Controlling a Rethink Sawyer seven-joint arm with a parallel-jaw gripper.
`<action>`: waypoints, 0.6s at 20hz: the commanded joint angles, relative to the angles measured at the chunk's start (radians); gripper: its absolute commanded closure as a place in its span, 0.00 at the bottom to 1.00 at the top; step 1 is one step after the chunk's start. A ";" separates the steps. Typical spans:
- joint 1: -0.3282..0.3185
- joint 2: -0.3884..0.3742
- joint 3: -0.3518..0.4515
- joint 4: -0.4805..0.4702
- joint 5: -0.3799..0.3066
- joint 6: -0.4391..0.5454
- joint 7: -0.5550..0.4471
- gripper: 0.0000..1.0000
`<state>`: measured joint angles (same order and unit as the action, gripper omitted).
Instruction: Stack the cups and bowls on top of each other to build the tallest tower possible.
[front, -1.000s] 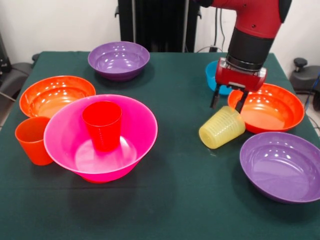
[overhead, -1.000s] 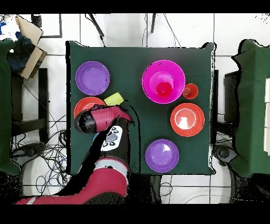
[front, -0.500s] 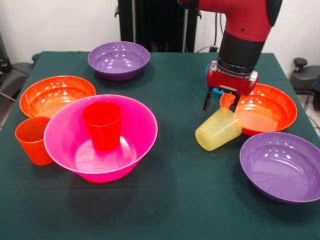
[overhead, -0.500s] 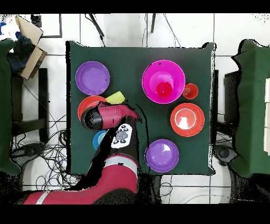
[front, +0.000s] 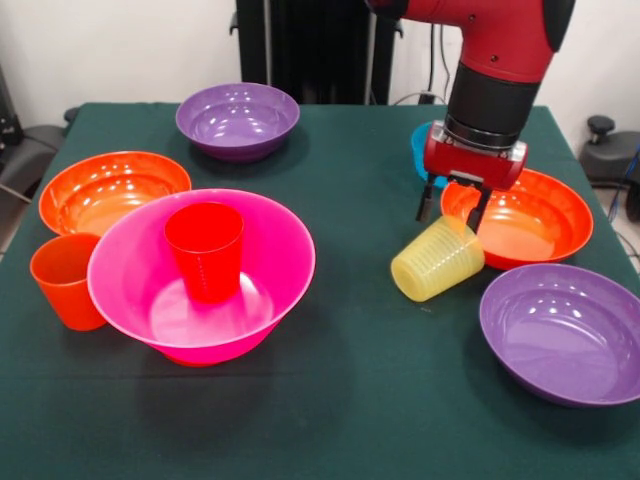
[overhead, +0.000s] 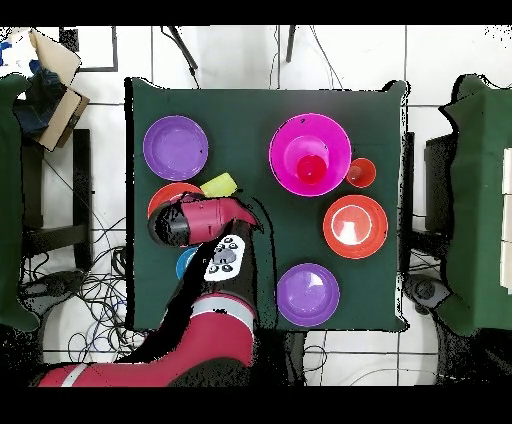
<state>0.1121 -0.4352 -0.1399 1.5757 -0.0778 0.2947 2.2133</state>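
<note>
A yellow cup (front: 438, 260) lies on its side on the green cloth, its mouth against the rim of an orange bowl (front: 535, 215). My gripper (front: 452, 208) hangs just above that cup, open, with nothing between its fingers. A red cup (front: 205, 250) stands upright inside the big pink bowl (front: 275, 265). An orange cup (front: 62, 280) stands beside the pink bowl. In the overhead view the arm hides the gripper; the yellow cup (overhead: 219, 184), the pink bowl (overhead: 285, 140) and the red cup (overhead: 311, 170) show.
A purple bowl (front: 565, 330) sits near the front right, another purple bowl (front: 237, 118) at the back. A second wide orange bowl (front: 112, 188) lies at the left. A small blue bowl (front: 420, 145) shows behind the gripper.
My gripper swung a little left, then back right, staying above the yellow cup. The yellow cup and the orange bowl beside it shifted slightly left.
</note>
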 joint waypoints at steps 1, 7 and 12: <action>0.031 0.033 0.054 -0.070 0.031 -0.059 0.130 0.00; 0.142 0.089 -0.094 -0.148 0.059 -0.123 0.202 0.00; 0.237 0.178 -0.268 -0.218 0.122 -0.144 0.251 0.00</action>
<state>0.2792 -0.3516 -0.3071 1.4899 -0.0233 0.2204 2.2141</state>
